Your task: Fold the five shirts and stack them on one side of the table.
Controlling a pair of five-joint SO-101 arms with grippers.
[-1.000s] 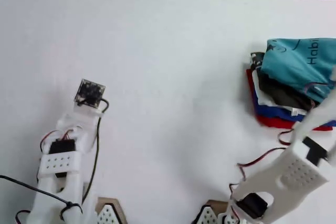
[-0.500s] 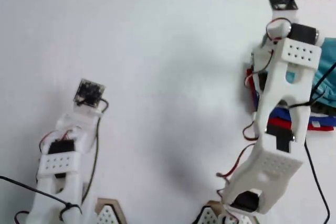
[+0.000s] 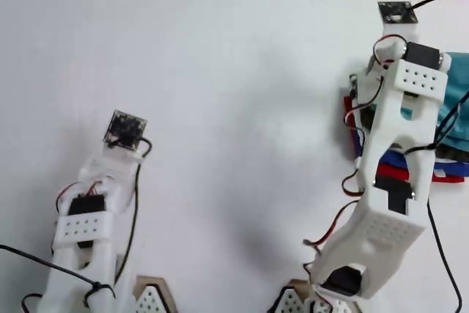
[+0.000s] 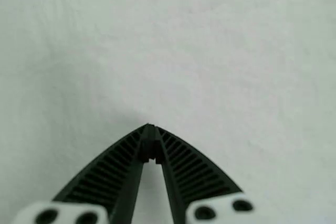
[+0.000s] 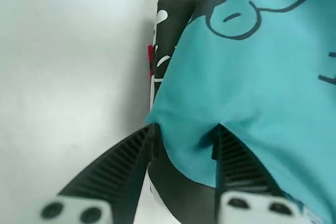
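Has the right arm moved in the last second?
Yes. The right arm swung from the table's near right corner out over the shirt stack, toward the far edge.

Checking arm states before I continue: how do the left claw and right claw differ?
The left claw is shut; the right claw is open. The left claw hangs over bare table; the right claw straddles the edge of the teal shirt. Both are black and ribbed.

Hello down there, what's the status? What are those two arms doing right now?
Left gripper shut, over the table. Right gripper open, astride the teal shirt edge atop the folded stack. Nothing in the way.
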